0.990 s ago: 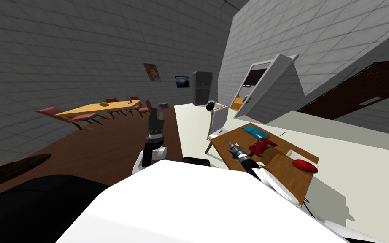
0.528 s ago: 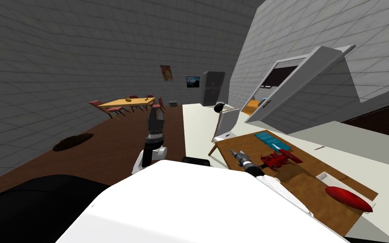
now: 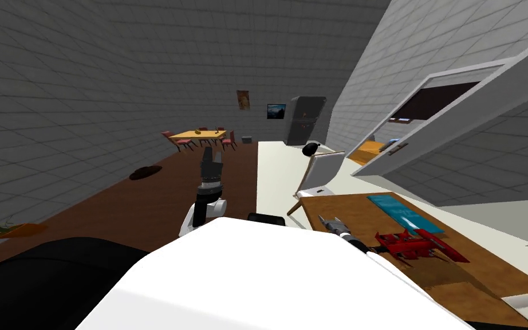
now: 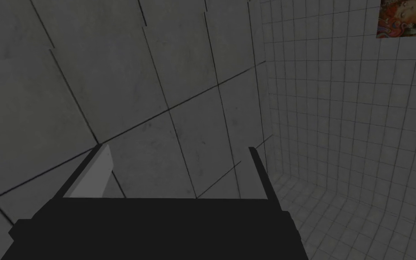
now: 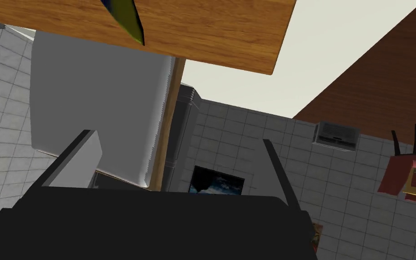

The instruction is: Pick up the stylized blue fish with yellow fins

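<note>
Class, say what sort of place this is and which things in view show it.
Probably an open-plan home with a dining area: a far dining table with red chairs around it, and a grey fridge.

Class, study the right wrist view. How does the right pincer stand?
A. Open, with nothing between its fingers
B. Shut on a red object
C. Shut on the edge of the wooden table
A: the right pincer has its two fingers standing wide apart with nothing between them, and the wooden table lies beyond them, untouched.
</note>
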Tool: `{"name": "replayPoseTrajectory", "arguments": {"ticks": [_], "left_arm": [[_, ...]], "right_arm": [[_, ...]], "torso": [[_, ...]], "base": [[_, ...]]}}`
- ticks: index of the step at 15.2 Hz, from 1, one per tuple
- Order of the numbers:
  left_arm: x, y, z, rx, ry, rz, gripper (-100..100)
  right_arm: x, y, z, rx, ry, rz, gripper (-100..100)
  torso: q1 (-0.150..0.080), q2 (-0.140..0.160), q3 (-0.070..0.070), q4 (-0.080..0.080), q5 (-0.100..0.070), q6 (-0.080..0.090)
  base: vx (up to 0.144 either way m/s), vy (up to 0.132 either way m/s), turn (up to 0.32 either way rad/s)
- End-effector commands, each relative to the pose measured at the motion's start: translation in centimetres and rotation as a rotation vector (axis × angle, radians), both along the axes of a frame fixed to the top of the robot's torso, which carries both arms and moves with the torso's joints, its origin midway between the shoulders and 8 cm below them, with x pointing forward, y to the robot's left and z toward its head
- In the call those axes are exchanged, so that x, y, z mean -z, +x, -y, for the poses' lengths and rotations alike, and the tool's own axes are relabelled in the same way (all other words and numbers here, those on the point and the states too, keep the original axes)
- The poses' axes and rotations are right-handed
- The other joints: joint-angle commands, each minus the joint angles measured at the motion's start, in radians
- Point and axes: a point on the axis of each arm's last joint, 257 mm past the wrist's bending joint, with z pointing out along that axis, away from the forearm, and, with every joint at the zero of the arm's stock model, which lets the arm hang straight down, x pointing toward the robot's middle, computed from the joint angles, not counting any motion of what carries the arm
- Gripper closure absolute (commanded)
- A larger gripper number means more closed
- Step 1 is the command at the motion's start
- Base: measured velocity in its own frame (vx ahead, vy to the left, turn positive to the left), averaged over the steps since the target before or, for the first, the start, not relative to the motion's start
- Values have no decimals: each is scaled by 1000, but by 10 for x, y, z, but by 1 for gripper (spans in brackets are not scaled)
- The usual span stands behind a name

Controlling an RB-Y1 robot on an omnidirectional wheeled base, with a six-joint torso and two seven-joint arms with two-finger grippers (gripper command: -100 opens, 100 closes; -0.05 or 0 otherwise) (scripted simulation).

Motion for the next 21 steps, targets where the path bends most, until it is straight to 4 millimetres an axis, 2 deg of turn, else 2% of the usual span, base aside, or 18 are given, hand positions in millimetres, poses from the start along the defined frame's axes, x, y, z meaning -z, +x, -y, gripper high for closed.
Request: {"name": "replayPoseTrajectory", "arguments": {"ticks": [1, 2, 5, 6, 9, 10, 13, 14, 18, 19, 20, 21], "left_arm": [[0, 0, 0, 0, 0, 0, 0], [0, 0, 0, 0, 0, 0, 0], [0, 0, 0, 0, 0, 0, 0], [0, 0, 0, 0, 0, 0, 0], [0, 0, 0, 0, 0, 0, 0], [0, 0, 0, 0, 0, 0, 0], [0, 0, 0, 0, 0, 0, 0], [0, 0, 0, 0, 0, 0, 0], [0, 0, 0, 0, 0, 0, 0], [0, 0, 0, 0, 0, 0, 0], [0, 0, 0, 0, 0, 0, 0], [0, 0, 0, 0, 0, 0, 0]], "right_arm": [[18, -35, 22, -20, -70, -90, -100], [19, -37, 24, -16, -72, -95, -100], [41, -98, 58, -43, -162, -240, -100], [41, -98, 58, -43, -162, -240, -100], [53, -152, 83, -61, -218, -357, -100], [53, -152, 83, -61, -218, -357, -100], [59, -194, 100, -72, -249, -446, -100], [57, -176, 93, -70, -236, -412, -100], [76, -179, 91, -42, -236, -421, -100], [71, -179, 92, -47, -236, -420, -100], [72, -179, 92, -47, -237, -420, 100], [72, -179, 92, -47, -237, -420, 100]], "torso": [[0, 0, 0, 0, 0, 0], [0, 0, 0, 0, 0, 0], [-1, 0, 0, 0, 0, 0], [-1, 1, 0, 0, 0, 0], [-1, 0, 0, 0, 0, 0], [0, 0, 0, 0, 0, 1], [0, 0, 0, 0, 0, 1], [0, 0, 0, 0, 0, 1], [-3, -1, -1, 0, -1, 1], [-3, -1, -1, 0, -1, 1], [-2, -1, -1, 0, -1, 1], [-2, -1, -1, 0, -1, 1]], "base": [[-24, 1, 451], [-23, -3, 330], [-25, 1, 442], [-22, -6, 291], [-18, -1, 282], [-16, -4, 221], [-13, 0, 219], [-10, -4, 91], [-8, -31, 103], [-3, -25, 36], [-1, -10, 3], [0, 0, 0]]}}
